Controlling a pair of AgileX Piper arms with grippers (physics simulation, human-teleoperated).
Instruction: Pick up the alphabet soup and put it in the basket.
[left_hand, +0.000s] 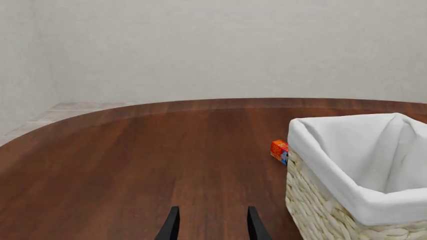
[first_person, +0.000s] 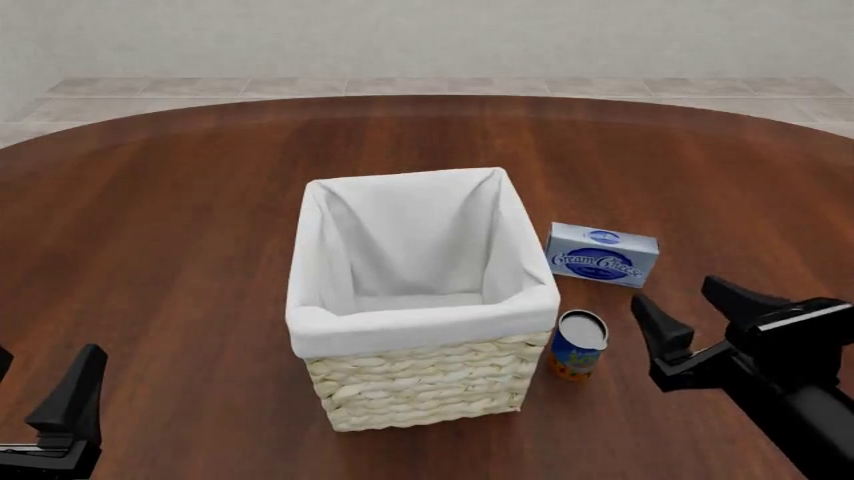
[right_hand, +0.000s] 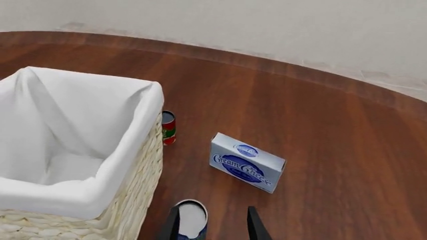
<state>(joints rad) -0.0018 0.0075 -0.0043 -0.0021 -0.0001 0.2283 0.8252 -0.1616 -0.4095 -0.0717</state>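
Observation:
The alphabet soup (first_person: 579, 345), a small blue can with an orange band and a pale lid, stands upright on the table against the near right corner of the basket (first_person: 414, 385). The basket is tall pale wicker with a white cloth lining. My right gripper (first_person: 701, 315) hovers open just right of the can, not touching it. In the right wrist view the can's lid (right_hand: 191, 217) shows near one finger of the open right gripper (right_hand: 213, 227), beside the basket wall (right_hand: 143, 185). My left gripper (first_person: 34, 385) is open at the near left, far from the can; its wrist view shows the left gripper (left_hand: 213, 225) and the basket (left_hand: 320, 215).
A blue-and-white cream cheese box (first_person: 602, 254) lies just beyond the can, also visible as the box (right_hand: 247, 162). A small red-and-green can (right_hand: 168, 127) stands behind the basket, and a small orange-red item (left_hand: 279, 150) peeks past the basket. The brown round table (first_person: 160, 200) spreads around them.

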